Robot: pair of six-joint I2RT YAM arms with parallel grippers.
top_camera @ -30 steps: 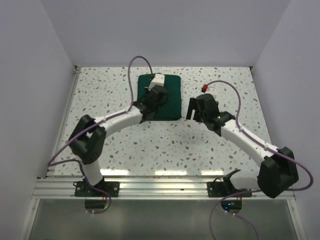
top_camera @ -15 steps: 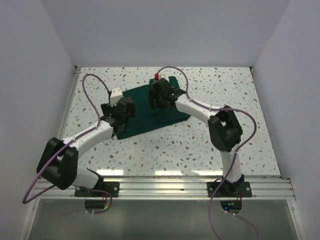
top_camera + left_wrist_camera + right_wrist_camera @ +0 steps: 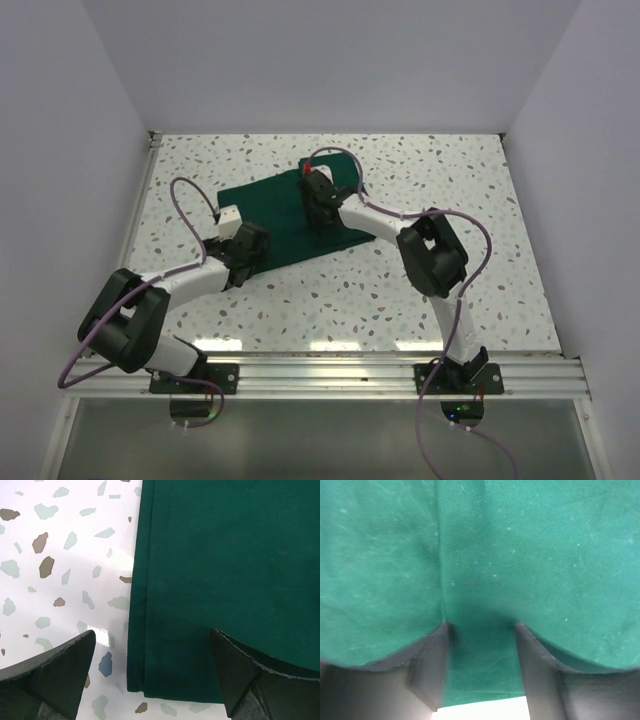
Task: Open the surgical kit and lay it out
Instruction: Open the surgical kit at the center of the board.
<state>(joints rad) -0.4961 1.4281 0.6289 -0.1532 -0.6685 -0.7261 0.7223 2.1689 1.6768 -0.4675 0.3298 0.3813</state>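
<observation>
The one cloth wrap (image 3: 270,212) has spread left since before; left end effector (image 3: 155,680) hangs spread, right end effector (image 3: 481,667) is closing over its fold.

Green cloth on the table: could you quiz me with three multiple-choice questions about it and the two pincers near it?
1. Where is the right pincer? A over bare table; B on the cloth; C by the back wall.
2. What colour is the cloth? A white; B red; C dark green.
3. How is the left pincer? A open, holding nothing; B shut on the cloth; C holding a tray.
Answers: 1 B, cloth fills its own camera's view; 2 C, it is dark green against the speckled table; 3 A, its fingers stand wide apart above the cloth's edge.
</observation>
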